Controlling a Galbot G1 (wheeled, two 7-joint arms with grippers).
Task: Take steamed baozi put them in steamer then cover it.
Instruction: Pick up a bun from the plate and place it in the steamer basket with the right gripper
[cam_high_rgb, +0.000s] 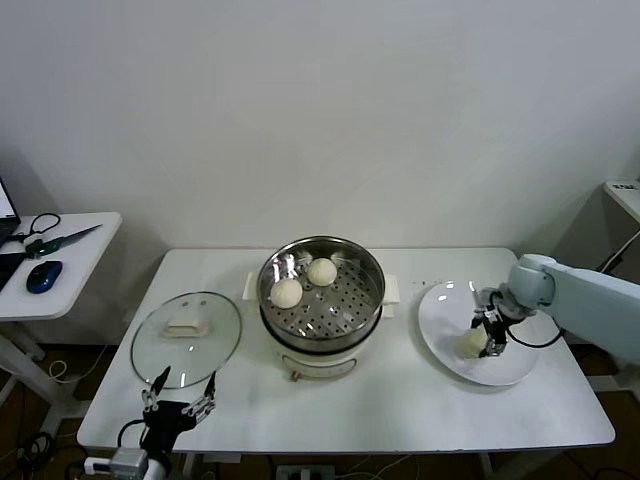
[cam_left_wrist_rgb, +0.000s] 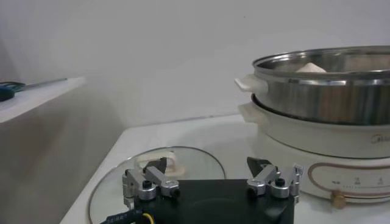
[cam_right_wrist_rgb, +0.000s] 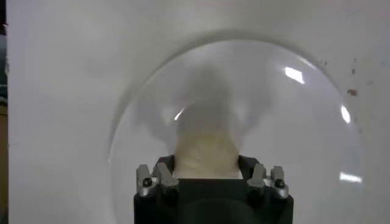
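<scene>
With two steamed baozi (cam_high_rgb: 303, 282) in steamer (cam_high_rgb: 321, 300), we see right gripper (cam_high_rgb: 488, 335) pinching third on plate (cam_high_rgb: 445, 305); cover (cam_high_rgb: 186, 338) not yet on; left gripper (cam_high_rgb: 178, 408) idle, spread.

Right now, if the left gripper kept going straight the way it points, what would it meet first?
Probably the round clear glass lid with the cream handle: it lies flat on the white table just ahead of the open left gripper. Past it stands only the wall, though depth is hard to judge.
</scene>
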